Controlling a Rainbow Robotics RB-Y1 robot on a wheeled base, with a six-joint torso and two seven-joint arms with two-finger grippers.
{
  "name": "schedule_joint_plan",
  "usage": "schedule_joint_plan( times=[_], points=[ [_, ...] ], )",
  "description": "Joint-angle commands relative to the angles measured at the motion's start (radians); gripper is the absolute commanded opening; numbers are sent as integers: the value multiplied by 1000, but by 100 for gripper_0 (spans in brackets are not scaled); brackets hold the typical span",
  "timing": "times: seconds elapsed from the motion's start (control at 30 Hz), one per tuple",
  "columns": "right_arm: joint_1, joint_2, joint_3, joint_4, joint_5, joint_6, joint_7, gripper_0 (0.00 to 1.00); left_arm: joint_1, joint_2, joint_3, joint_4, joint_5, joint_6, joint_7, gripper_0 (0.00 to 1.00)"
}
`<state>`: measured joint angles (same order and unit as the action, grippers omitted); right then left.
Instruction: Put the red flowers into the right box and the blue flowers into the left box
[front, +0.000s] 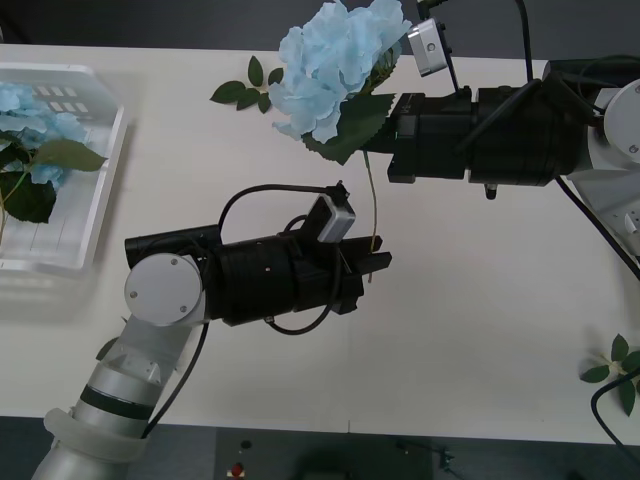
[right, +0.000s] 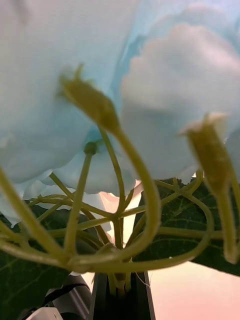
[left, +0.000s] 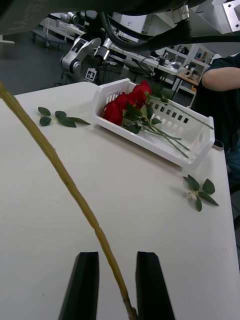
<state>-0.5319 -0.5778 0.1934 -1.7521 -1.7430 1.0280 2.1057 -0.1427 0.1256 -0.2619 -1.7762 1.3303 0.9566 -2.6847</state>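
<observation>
My left box (front: 100, 180), far left on the table (front: 200, 150), holds blue blooms. At centre my left claw (front: 375, 268) is open around the stem (front: 374, 210). My right claw (front: 385, 140) grips the blue flower (front: 330, 60) aloft. Red flowers (left: 122, 106) fill the right box (left: 195, 142).

White table (front: 480, 300) surface. One loose leaf sprig (front: 243, 88) lies at far centre-left; a second leaf sprig (front: 618, 368) lies at the near right edge.

Right gripper's fingers (right: 120, 295) hidden behind the blue flower (front: 335, 65)
</observation>
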Motion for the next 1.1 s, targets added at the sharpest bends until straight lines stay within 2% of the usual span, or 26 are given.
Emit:
schedule_joint_plan(
  times=[0.03, 0.17, 0.2, 0.23, 0.27, 0.57, 0.77, 0.9, 1.03, 1.1],
  points=[
    [-30, -13, 1, -33, -13, -3, 16, 0, -31, -6, -8, -11, 15, -13, -21, 0],
    [-28, -13, 3, -33, -12, -2, 8, 0, -32, -3, -2, -11, 18, -15, -21, 0],
    [-28, -13, 4, -33, -12, -2, 7, 18, -32, 0, 0, -11, 20, -16, -21, 0],
    [-28, -13, 4, -33, -10, -2, 5, 73, -32, 2, 1, -11, 21, -19, -21, 0],
    [-28, -13, 4, -33, -9, -3, 5, 100, -32, 5, 1, -11, 24, -22, -21, 0],
    [-30, -13, 4, -33, -1, -3, -9, 100, -17, 92, 47, -11, 124, -27, -21, 0],
    [-34, -30, 4, -44, 11, -5, -21, 100, 11, 256, 132, -11, 306, -26, 6, 0],
    [-37, -71, 4, -63, 14, -5, -41, 100, 17, 405, 225, -11, 409, -18, 128, 0],
    [-36, -203, 21, -98, -58, -11, -59, 100, 17, 545, 357, -6, 432, 27, 324, 0],
    [-36, -315, 67, -118, -173, -55, -53, 100, 17, 600, 423, 12, 435, 77, 439, 0]
  ],
)
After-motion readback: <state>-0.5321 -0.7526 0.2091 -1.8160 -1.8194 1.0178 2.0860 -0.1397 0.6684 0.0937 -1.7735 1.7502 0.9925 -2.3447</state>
